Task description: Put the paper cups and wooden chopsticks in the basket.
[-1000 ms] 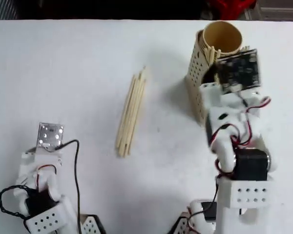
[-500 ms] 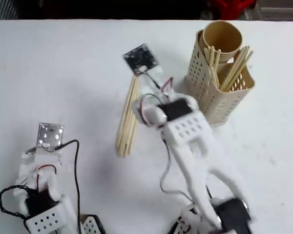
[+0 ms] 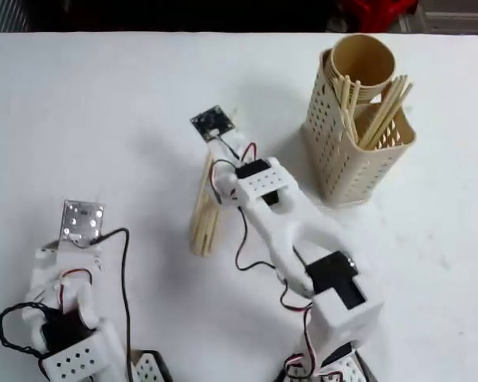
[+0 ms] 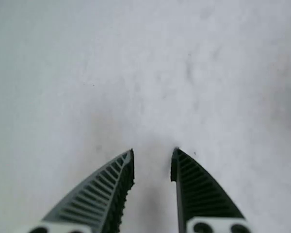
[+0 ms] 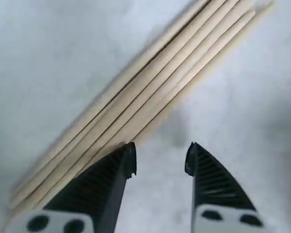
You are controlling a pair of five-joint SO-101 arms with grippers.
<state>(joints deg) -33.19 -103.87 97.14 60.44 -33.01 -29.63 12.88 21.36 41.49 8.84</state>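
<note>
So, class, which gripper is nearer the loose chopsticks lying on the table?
Right. The right gripper is open directly over the loose chopsticks; the left gripper is off to the side over bare table.

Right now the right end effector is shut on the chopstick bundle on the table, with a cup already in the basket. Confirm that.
Not shut. The right wrist view shows the right end effector open, jaws apart, with the chopstick bundle lying on the table ungripped. The rest holds: a cup stands in the basket.

Loose chopsticks (image 5: 150, 92) near basket (image 3: 334, 151) (cup (image 3: 365, 56) inside)
</note>
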